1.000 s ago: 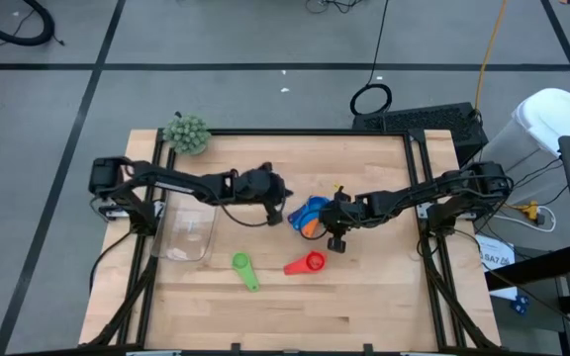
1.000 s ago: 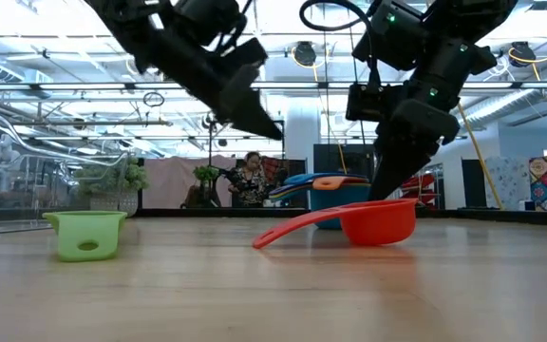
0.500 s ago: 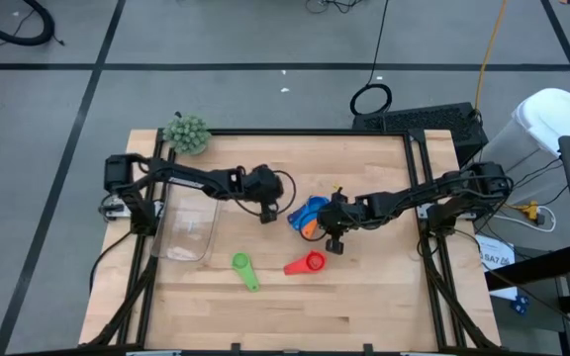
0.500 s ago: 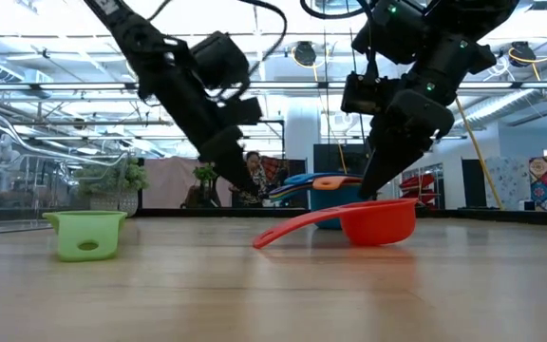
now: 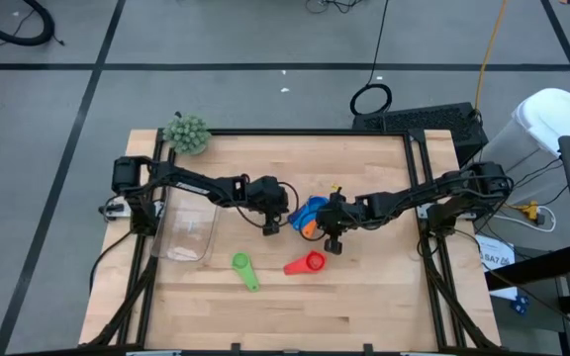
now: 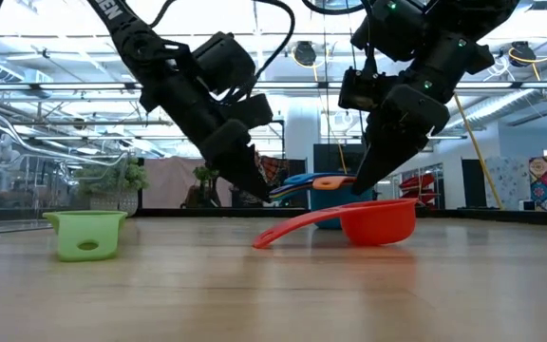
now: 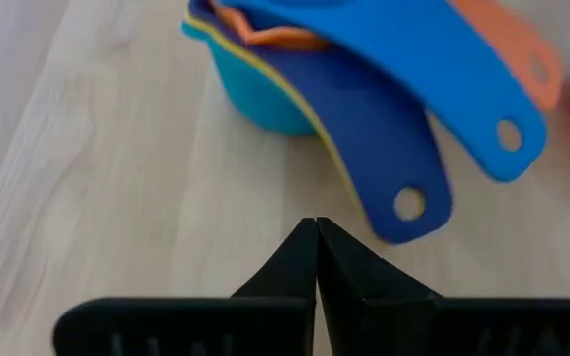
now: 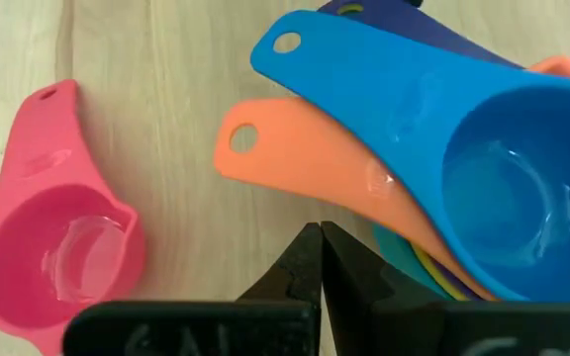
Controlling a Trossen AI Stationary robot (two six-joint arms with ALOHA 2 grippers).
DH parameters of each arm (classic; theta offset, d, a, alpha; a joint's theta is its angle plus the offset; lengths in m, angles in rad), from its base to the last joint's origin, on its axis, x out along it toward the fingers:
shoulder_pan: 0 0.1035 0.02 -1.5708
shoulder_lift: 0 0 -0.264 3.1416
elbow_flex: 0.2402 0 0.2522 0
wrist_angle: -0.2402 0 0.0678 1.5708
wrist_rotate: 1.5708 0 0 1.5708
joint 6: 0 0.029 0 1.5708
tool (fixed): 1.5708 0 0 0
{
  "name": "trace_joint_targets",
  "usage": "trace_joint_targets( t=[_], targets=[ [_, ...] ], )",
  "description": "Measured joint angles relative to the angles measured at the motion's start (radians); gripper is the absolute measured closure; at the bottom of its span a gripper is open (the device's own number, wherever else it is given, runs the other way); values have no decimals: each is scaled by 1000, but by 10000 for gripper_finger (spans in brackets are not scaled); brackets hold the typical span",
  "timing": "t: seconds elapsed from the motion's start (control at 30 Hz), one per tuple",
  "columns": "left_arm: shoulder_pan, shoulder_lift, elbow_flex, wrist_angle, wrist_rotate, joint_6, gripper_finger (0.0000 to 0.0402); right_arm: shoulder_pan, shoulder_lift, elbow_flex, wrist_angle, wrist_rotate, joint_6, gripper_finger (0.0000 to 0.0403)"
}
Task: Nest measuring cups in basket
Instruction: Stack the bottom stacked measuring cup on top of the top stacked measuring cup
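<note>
Now, left tool [image 5: 273, 228]: fingers together, empty, beside nested cups [image 5: 310, 217].
Right tool [image 5: 331, 244]: fingers together, empty.
Basket [image 5: 188, 235]: apart, left on the surface [image 5: 364, 297].

Cup stack [image 5: 310, 216] right of basket [image 5: 188, 233]

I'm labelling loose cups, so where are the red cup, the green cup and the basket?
red cup [image 5: 314, 262], high view, on its bowl.
green cup [image 5: 240, 262], high view, on its bowl.
basket [image 5: 188, 249], high view, on its clear near rim, at the table's left side.
</note>
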Motion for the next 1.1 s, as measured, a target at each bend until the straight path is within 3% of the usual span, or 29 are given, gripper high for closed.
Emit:
trace_joint_targets(
  t=[0.63, 1.1],
  targets=[
    [0, 0, 0, 39, -2, -13, 394, 0, 0, 0, 60, -78, 6, 403],
    [17, 39, 0, 99, 16, -17, 395, -1, 0, 0, 98, -79, -31, 403]
  ],
)
